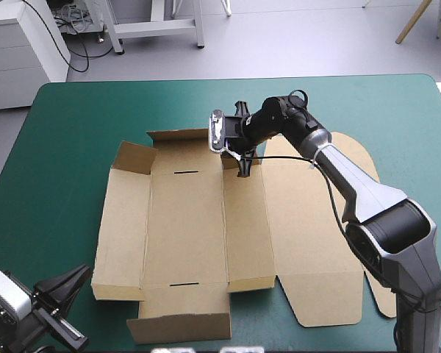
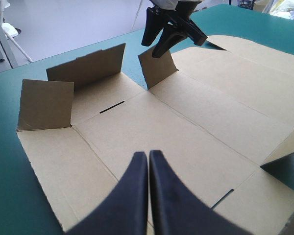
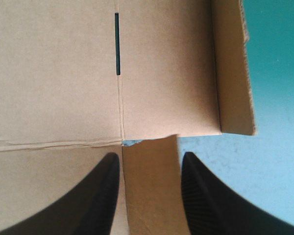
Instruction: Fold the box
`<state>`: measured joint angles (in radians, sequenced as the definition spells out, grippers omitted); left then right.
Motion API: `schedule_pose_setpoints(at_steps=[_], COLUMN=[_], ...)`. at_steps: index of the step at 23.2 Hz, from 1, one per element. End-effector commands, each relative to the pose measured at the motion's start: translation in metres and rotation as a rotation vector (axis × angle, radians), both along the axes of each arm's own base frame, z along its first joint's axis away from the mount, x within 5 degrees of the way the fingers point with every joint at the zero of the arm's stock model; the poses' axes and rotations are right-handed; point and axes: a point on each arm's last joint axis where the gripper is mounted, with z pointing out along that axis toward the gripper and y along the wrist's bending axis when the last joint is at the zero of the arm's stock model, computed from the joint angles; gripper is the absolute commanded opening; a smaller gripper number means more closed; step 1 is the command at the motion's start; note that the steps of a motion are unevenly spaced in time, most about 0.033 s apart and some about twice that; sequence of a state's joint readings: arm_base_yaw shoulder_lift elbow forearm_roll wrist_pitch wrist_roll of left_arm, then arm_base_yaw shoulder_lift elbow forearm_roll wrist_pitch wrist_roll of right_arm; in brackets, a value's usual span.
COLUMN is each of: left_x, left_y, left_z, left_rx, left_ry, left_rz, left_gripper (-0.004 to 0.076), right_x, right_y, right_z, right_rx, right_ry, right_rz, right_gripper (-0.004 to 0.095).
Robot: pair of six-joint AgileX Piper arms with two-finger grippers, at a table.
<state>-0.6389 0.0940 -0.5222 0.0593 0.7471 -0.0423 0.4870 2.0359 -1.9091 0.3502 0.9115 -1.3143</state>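
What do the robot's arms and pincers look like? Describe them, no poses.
The right arm has silver-grey shells with black joints and a black wrist. The right pincer and left pincer each have two broad black fingers, curved like fins and tapering to rounded tips.

Brown box (image 1: 184, 228) lying open in the middle of the teal-green cover (image 1: 66, 125).
It is mostly flat; the flaps at its far edge stand up, the wide lid panel lies flat at the right, and two thin slots show in the base.
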Motion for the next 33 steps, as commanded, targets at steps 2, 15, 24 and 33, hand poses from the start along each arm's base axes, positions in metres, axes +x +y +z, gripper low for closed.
schedule_pose_setpoints(at_steps=[2, 15, 24, 33], left_x=[0.0, 0.004, 0.016, 0.041], left_y=[0.0, 0.006, 0.003, -0.012], left_z=[0.015, 0.016, 0.007, 0.015], left_rx=[-0.043, 0.043, 0.118, 0.125], left_ry=[-0.071, -0.13, -0.001, 0.151], left_rz=[-0.001, 0.059, 0.114, 0.169], left_gripper=[-0.001, -0.001, -0.001, -0.001], right_x=[-0.02, -0.085, -0.074, -0.102], right_y=[-0.013, -0.091, -0.15, -0.205], right_z=[0.071, 0.158, 0.138, 0.107], right_rx=[0.156, 0.273, 0.311, 0.233], right_ry=[-0.089, 0.01, 0.175, 0.238], right_rz=[-0.128, -0.827, -1.142, -1.282], right_gripper=[0.0485, -0.0018, -0.0019, -0.0019])
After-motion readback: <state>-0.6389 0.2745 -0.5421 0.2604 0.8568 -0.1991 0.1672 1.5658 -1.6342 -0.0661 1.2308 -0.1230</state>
